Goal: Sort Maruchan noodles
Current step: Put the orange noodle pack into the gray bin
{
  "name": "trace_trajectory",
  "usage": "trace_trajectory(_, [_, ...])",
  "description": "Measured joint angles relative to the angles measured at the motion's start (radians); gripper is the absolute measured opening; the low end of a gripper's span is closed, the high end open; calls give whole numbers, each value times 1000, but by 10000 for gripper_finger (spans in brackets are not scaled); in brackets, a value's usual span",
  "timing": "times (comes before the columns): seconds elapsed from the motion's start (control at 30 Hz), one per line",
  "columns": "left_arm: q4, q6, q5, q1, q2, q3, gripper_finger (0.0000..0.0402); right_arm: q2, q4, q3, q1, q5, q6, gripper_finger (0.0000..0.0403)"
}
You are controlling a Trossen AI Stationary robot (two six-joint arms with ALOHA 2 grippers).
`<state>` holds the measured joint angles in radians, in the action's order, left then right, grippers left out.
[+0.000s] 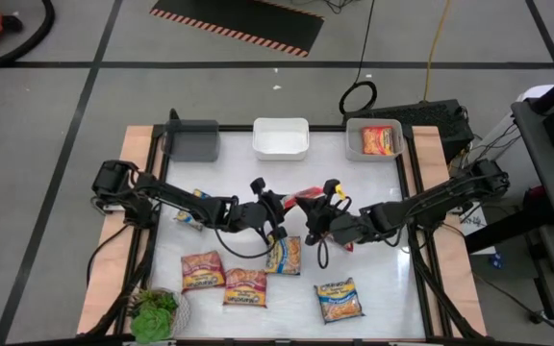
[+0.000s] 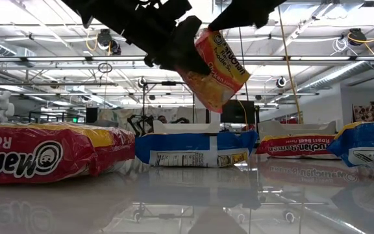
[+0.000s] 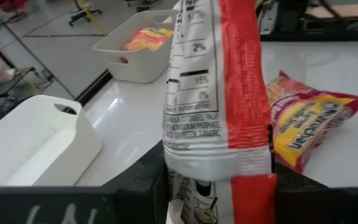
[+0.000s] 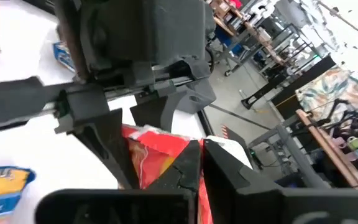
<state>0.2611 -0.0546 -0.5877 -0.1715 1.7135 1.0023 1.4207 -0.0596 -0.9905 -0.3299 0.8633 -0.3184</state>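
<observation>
Mid-air handoff above table (image 1: 383, 279) centre: right gripper (image 1: 317, 213) fingers clamped on red packet (image 2: 214, 68), left gripper (image 1: 275, 207) fingers half-closed around it—seat left's grip fully before right releases.

Pretty clearly a robotics lab or industrial workshop space. A white table (image 1: 383, 288) is set on a grey tiled concrete floor (image 1: 56, 115) marked with hazard-striped tape (image 1: 234, 34), and cables (image 1: 359, 96) are trailed across it. Exposed ceiling beams and strip lights (image 2: 317, 71) are seen overhead, with racks and equipment stands (image 4: 278, 99) lined up behind.
</observation>
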Motion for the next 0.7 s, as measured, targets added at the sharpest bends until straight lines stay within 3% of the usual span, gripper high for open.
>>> trace_trajectory(0.2, [-30, 47, 58, -3, -41, 0, 134, -120, 131, 0, -8, -48, 139, 59])
trace_trajectory(0.43, [-68, 65, 86, -28, -84, 0, 133, -249, 321, 0, -4, -238, 347, 106])
trace_trajectory(0.7, [-41, 45, 245, -42, -111, 1, 132, -314, 358, 15, -4, -454, 487, 156])
